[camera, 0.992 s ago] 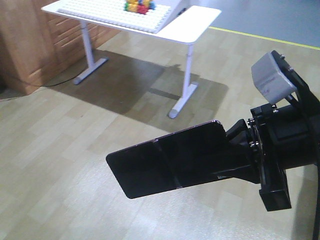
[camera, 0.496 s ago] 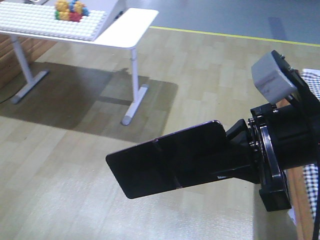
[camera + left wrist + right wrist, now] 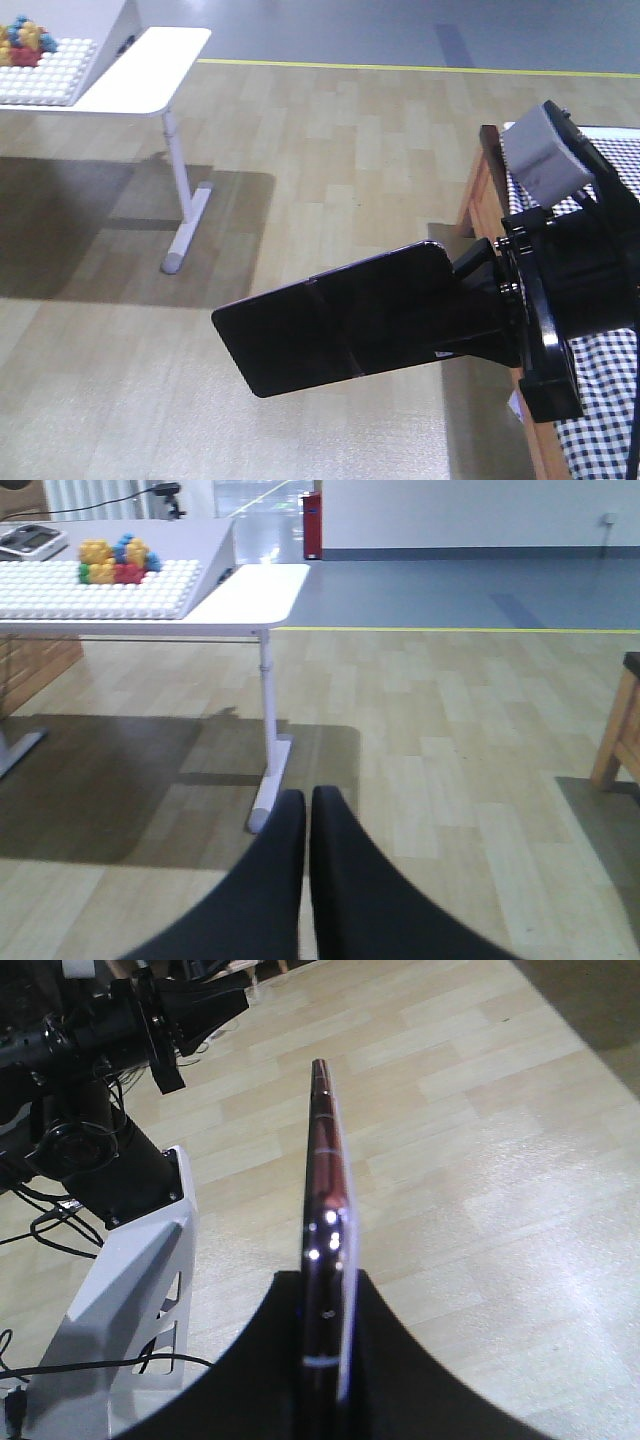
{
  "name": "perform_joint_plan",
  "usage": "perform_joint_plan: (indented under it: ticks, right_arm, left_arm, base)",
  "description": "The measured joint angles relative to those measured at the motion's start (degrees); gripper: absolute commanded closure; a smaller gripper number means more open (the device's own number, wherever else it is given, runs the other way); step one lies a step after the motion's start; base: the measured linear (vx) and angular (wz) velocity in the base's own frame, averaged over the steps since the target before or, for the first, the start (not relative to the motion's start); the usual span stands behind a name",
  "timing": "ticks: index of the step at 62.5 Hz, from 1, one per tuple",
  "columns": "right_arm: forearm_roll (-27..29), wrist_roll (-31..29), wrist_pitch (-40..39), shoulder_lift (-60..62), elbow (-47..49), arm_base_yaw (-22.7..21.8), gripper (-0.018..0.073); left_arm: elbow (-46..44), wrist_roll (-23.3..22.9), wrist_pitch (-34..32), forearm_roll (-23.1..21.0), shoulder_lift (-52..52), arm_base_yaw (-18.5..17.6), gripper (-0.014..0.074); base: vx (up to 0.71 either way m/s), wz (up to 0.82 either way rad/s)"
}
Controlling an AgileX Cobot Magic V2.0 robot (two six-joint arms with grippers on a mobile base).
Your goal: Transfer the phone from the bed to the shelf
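Carrying the phone [image 3: 330, 325] is the step in hand, as we judge it. The right tool [image 3: 462, 322] is clamped on one short end of the phone, so the glossy black slab sticks out to the left, nearly flat and tilted a little, in the air above the wooden floor [image 3: 330, 140]. The right wrist view shows it edge-on, pinkish rim up, seated squarely between the fingers. The left tool [image 3: 305, 825] is pinched down to a thin slit with nothing in it, pointing at bare floor.

The shelf is in no view, so we cannot yet line up on it. To do this leg well we should hold the wrist level and travel smoothly. Most of the phone hangs free of the grip, and we expect a jolt could lever it or let the crease flex.

The bed [image 3: 605, 440], with its checked cover and wooden frame [image 3: 487, 185], lies just right of the right tool. The white tabletop [image 3: 140, 70] with its coloured blocks [image 3: 25, 40] stands far left, its leg [image 3: 180, 190] well apart from the phone's free end. Between them the floor is open. In the right wrist view, black arm hardware with loose cables [image 3: 90, 1150] sits to the left, so we should watch any swing of the right arm toward it.
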State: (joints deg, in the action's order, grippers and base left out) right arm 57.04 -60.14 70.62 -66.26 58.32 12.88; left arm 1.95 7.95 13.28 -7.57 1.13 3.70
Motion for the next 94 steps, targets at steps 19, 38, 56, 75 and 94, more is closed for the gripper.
perform_joint_plan:
  ticks: [19,38,56,75,94]
  right_arm:
    - [0.0,0.0,0.0,0.0,0.0,0.0,0.0564]
    - [0.0,0.0,0.05,0.0,0.0,0.0,0.0564]
    - [0.0,0.0,0.05,0.0,0.0,0.0,0.0564]
    - [0.0,0.0,0.05,0.0,0.0,0.0,0.0564]
    - [0.0,0.0,0.05,0.0,0.0,0.0,0.0564]
  left_arm:
    - [0.0,0.0,0.0,0.0,0.0,0.0,0.0596]
    - [0.0,0.0,0.0,0.0,0.0,0.0,0.0596]
    - [0.0,0.0,0.0,0.0,0.0,0.0,0.0596]
    - [0.0,0.0,0.0,0.0,0.0,0.0,0.0596]
    - [0.0,0.0,0.0,0.0,0.0,0.0,0.0596]
  base:
    - [0.11,-0.22]
    - [0.16,-0.11]
    - [0.22,-0.07]
    - [0.24,-0.01]
    - [0.24,0.02]
